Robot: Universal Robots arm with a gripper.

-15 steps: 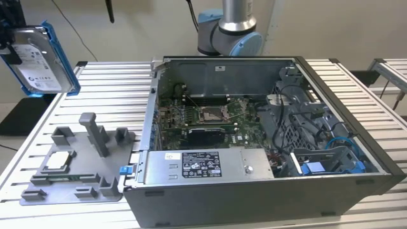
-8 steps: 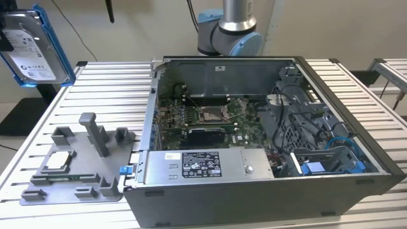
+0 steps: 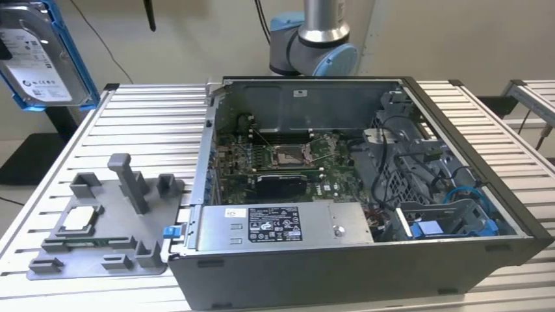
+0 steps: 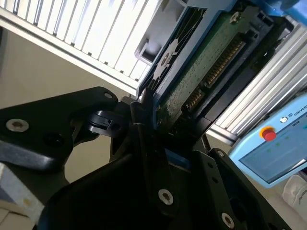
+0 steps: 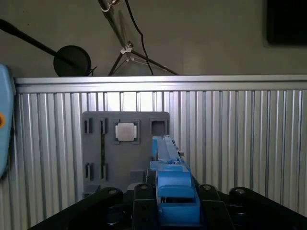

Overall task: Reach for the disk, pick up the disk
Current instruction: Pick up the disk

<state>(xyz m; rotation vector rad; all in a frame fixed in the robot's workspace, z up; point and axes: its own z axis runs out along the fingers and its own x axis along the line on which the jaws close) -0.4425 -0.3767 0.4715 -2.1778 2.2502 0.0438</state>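
Observation:
The disk point(image 3: 39, 55), a silver hard drive with a white label in a bright blue frame, hangs in the air at the exterior view's upper left, above the table's corner. In both wrist views my gripper point(image 4: 154, 115) point(image 5: 174, 203) is shut on it. The second wrist view shows the disk's green circuit-board underside point(image 4: 206, 72) clamped between black fingers point(image 4: 144, 139). In the first wrist view the disk's blue frame point(image 5: 171, 184) stands edge-on between the jaws, lifted well above the table.
An open computer case point(image 3: 347, 195) takes up the middle and right of the slatted metal table point(image 3: 147, 123). A grey fixture plate point(image 3: 95, 227) point(image 5: 124, 148) holds a small silver chip point(image 3: 80, 218) point(image 5: 125, 131). A blue teach pendant point(image 4: 273, 148) lies beside the table.

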